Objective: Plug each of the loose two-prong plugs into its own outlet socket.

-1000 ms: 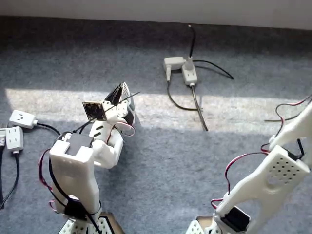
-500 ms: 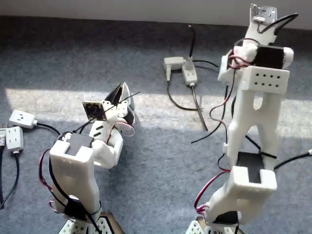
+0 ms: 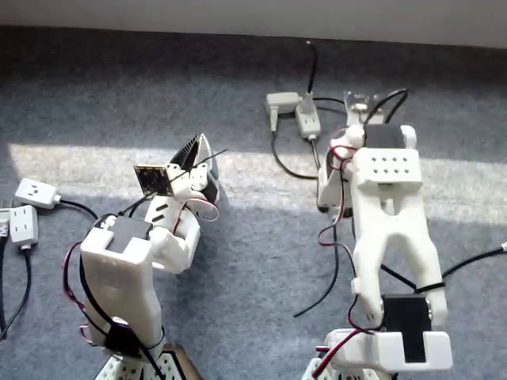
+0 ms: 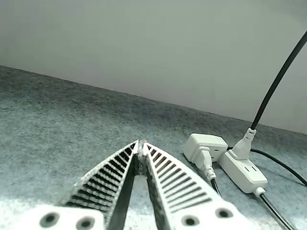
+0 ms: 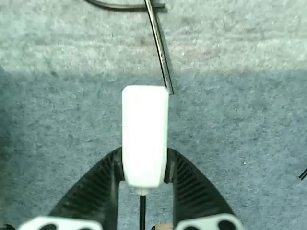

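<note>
Left claw (image 4: 140, 149) pinched fully closed above the grey carpet (image 3: 95, 95) at 9 o'clock of centre, right claw (image 5: 144, 160) clamped on a white corded block (image 5: 144, 129) at 3 o'clock of centre, at 5 o'clock from the white outlet pair (image 3: 295, 111) lying at 12, two more sockets (image 3: 30, 207) at the 9 o'clock edge.

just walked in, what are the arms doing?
The right claw is shut on a white plug body with a black cord, over the grey carpet. The left claw is shut and empty, pointing toward two white outlet blocks near the wall.
</note>
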Action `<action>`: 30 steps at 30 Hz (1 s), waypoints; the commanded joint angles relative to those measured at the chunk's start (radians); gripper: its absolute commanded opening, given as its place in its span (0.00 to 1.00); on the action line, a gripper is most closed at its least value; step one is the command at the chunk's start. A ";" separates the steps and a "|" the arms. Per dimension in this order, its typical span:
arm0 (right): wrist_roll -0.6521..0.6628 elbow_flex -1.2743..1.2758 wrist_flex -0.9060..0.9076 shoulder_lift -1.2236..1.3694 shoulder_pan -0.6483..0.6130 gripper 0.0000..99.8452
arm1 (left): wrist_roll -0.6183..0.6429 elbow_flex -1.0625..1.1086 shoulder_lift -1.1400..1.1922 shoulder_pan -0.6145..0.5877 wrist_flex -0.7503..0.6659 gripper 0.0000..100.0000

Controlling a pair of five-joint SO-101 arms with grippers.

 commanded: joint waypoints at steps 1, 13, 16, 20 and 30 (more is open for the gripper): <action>0.041 0.252 -0.162 -0.143 -0.018 0.01 | -0.002 -0.005 -0.012 0.008 -0.021 0.01; 0.041 0.671 -0.461 -0.377 -0.148 0.21 | -0.002 -0.005 -0.012 0.012 -0.018 0.01; 0.043 0.647 -0.455 -0.409 -0.163 0.22 | -0.002 -0.005 -0.012 0.012 -0.018 0.01; 0.121 0.601 -0.410 -0.472 -0.125 0.22 | -0.002 -0.005 -0.012 0.013 -0.018 0.01; 0.361 0.674 -0.476 -0.509 0.194 0.22 | -0.002 -0.005 -0.012 0.013 -0.018 0.01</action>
